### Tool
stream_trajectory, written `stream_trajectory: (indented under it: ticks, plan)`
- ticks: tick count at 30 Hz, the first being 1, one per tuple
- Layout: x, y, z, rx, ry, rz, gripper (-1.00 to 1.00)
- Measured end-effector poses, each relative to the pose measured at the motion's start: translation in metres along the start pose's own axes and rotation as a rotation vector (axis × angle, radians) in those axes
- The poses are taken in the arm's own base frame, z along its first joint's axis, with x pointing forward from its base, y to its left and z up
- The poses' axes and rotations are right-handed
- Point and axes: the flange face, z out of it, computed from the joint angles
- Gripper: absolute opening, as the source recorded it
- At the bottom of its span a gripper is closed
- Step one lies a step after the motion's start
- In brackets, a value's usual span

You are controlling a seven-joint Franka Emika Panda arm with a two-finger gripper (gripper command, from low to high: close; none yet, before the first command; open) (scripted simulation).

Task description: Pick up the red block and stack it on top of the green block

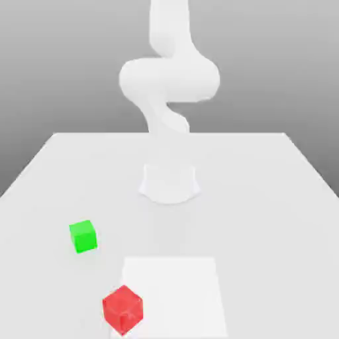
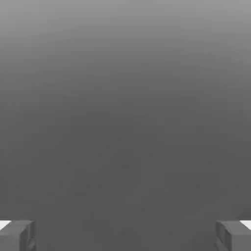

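White counter (image 1: pixel 278 198), green block (image 1: pixel 83 236) resting apart from red block (image 1: pixel 122 308) at near edge, end effector (image 2: pixel 125 235) fingers spread wide, holding nothing

- Evenly and softly lit in the exterior view, bright overall, no hard light source to be made out.
- Almost washed out on the white table (image 1: pixel 278 198) and white arm (image 1: pixel 169 76), edges of the arm's base melting into the table.
- Barely any cast shadow beside the green block (image 1: pixel 83 236) or red block (image 1: pixel 122 309); slightly darker side faces only.
- Faint gloss and mottling on the red block's faces.
- Soft, slightly blurred rendering throughout, no sharp outlines.
- Dimmer in the hand view: smooth grey gradient, lighter at one edge, darker toward the fingertips (image 2: pixel 17 235).
- No glare, no visible edge distortion.
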Motion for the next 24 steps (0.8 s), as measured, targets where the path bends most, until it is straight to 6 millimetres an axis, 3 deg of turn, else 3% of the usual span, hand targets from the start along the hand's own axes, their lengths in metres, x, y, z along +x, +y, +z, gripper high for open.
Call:
stream_trajectory:
  ticks: [6,13,20,24]
  plan:
    - [-0.002,0.025,0.123,-0.181,-0.065,0.146,0.00]
    - [-0.023,0.086,0.250,-0.375,-0.144,0.319,0.00]
    - [-0.064,0.170,0.350,-0.558,-0.229,0.510,0.00]
    - [-0.102,0.217,0.395,-0.654,-0.286,0.611,0.00]
